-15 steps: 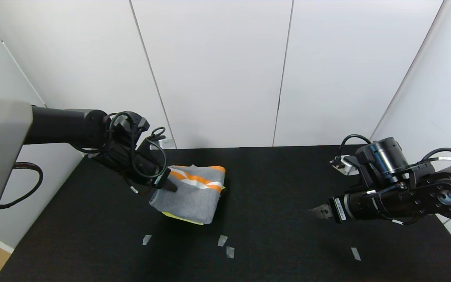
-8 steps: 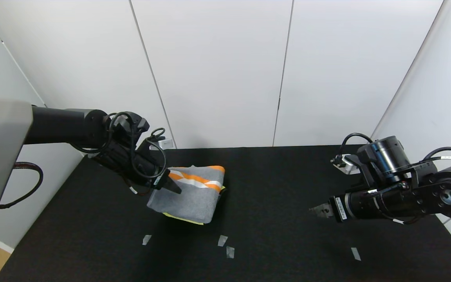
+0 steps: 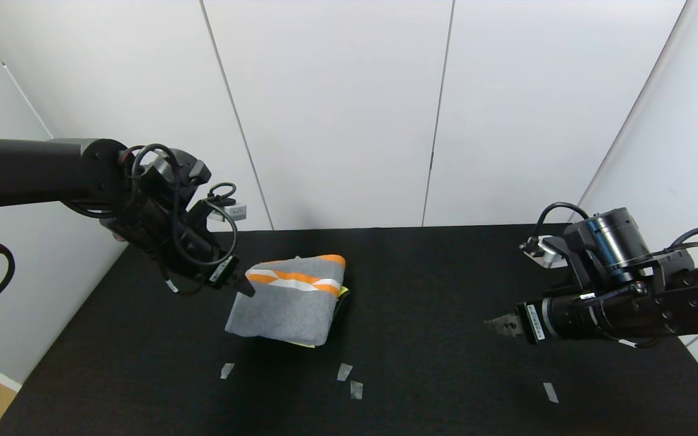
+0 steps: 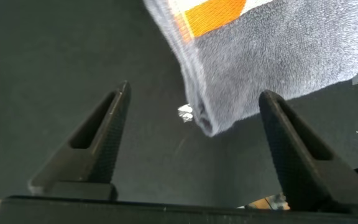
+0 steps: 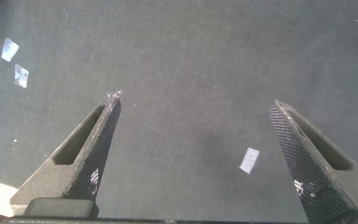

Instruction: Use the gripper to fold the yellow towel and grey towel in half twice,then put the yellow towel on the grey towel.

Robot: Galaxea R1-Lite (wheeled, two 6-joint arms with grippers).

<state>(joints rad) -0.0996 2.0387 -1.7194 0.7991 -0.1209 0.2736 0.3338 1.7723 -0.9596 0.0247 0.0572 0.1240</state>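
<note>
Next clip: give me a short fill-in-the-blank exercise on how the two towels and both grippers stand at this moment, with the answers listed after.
1. The grey towel lies folded on ____ of the yellow towel, of which only a thin edge shows.
2. The left gripper is ____, holding nothing, beside the grey towel's edge.
3. The patterned band on the grey towel is white and ____.
4. The right gripper hangs open over the bare black ____, far from both towels.

Answers: top; open; orange; table
</note>
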